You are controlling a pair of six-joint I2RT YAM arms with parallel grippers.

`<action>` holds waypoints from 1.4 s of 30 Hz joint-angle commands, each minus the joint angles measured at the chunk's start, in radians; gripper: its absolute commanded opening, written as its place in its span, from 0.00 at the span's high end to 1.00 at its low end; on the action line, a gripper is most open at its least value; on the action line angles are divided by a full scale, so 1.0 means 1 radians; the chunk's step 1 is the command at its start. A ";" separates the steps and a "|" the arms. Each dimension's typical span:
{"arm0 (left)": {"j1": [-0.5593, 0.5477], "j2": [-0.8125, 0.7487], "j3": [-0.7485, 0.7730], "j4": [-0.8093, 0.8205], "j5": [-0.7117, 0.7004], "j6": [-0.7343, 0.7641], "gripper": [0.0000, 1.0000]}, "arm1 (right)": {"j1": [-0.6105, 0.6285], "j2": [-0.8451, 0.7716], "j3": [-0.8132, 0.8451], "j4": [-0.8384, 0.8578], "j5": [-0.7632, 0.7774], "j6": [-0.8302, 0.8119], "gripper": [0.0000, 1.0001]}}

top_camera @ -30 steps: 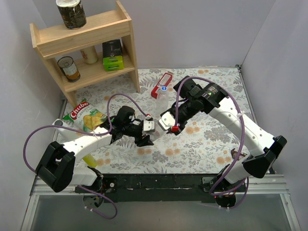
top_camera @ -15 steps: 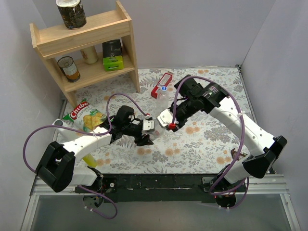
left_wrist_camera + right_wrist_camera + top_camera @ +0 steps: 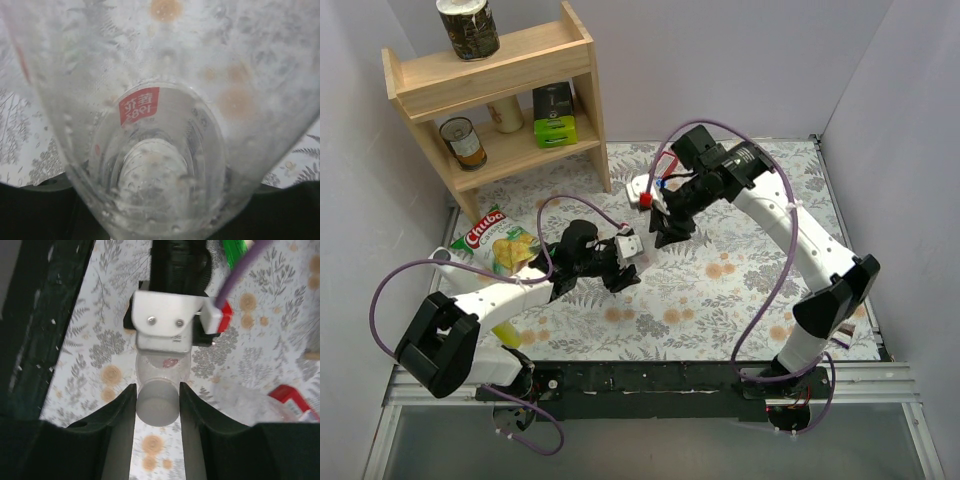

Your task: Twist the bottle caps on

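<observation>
My left gripper [image 3: 632, 262] is shut on the clear bottle with the red-and-white label [image 3: 150, 150], which fills the left wrist view. In the right wrist view the bottle's neck [image 3: 161, 367] sticks out from the left gripper's white block. The pale whitish cap [image 3: 157, 404] sits on that neck. My right gripper [image 3: 157, 402] is shut on the cap, one finger [image 3: 117, 415] on each side. In the top view the right gripper [image 3: 658, 238] points down at the left one. The plain bottle [image 3: 250, 400] lies on the table to the right; its blue cap [image 3: 661, 183] shows in the top view.
A flat red box [image 3: 666, 163] lies behind the right wrist, also in the right wrist view [image 3: 292, 395]. A wooden shelf [image 3: 495, 75] with cans stands at the back left. A chips bag [image 3: 500, 240] lies at the left. The cloth is floral.
My right arm has swung toward the back and its wrist has turned, the gripper staying at the bottle's neck. My left gripper has shifted slightly farther from the arm bases with the bottle.
</observation>
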 commanded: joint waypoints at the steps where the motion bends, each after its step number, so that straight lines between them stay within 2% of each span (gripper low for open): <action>1: -0.038 -0.047 -0.023 0.231 -0.329 -0.181 1.00 | -0.059 0.106 0.087 0.025 -0.216 0.477 0.99; 3: -0.061 -0.045 -0.042 0.272 -0.401 -0.233 1.00 | -0.099 0.106 0.064 0.086 -0.241 0.647 0.99; 5: -0.080 -0.033 -0.046 0.298 -0.434 -0.276 1.00 | -0.107 0.112 0.040 0.135 -0.242 0.744 0.99; 6: -0.081 -0.028 -0.046 0.303 -0.437 -0.340 1.00 | -0.109 0.115 0.028 0.149 -0.241 0.825 0.99; 9: -0.081 -0.020 -0.043 0.318 -0.428 -0.447 1.00 | -0.096 0.097 -0.009 0.197 -0.215 0.847 0.99; 11: -0.081 -0.027 -0.053 0.325 -0.384 -0.466 1.00 | -0.102 0.095 0.013 0.210 -0.210 0.841 0.99; 12: -0.081 -0.030 -0.063 0.323 -0.358 -0.471 1.00 | -0.124 0.094 0.032 0.223 -0.219 0.841 0.83; 14: -0.081 -0.052 -0.080 0.302 -0.298 -0.458 1.00 | -0.188 0.080 0.085 0.311 -0.266 0.849 0.64; 15: -0.080 -0.065 -0.109 0.300 -0.282 -0.460 1.00 | -0.213 0.045 0.080 0.363 -0.274 0.858 0.42; 17: -0.069 -0.114 -0.138 0.303 -0.209 -0.446 1.00 | -0.265 -0.027 0.002 0.538 -0.284 0.910 0.32; 18: -0.068 -0.132 -0.158 0.315 -0.187 -0.451 1.00 | -0.276 -0.123 -0.155 0.741 -0.287 0.936 0.22; 21: -0.063 -0.172 -0.192 0.346 -0.137 -0.484 1.00 | -0.280 -0.266 -0.395 1.035 -0.285 0.997 0.08; 24: -0.057 -0.154 -0.166 0.329 -0.123 -0.517 1.00 | -0.271 -0.278 -0.457 1.070 -0.356 1.050 0.08; 28: -0.054 -0.142 -0.157 0.354 -0.106 -0.507 1.00 | -0.242 -0.301 -0.529 1.129 -0.327 1.063 0.09; 34: -0.054 -0.137 -0.137 0.375 -0.112 -0.471 1.00 | -0.204 -0.255 -0.528 1.140 -0.290 1.057 0.14; 37: -0.054 -0.131 -0.116 0.345 -0.107 -0.463 1.00 | -0.202 -0.241 -0.542 1.197 -0.264 1.106 0.19; 42: -0.054 -0.122 -0.105 0.346 -0.109 -0.455 1.00 | -0.179 -0.213 -0.554 1.261 -0.310 1.160 0.24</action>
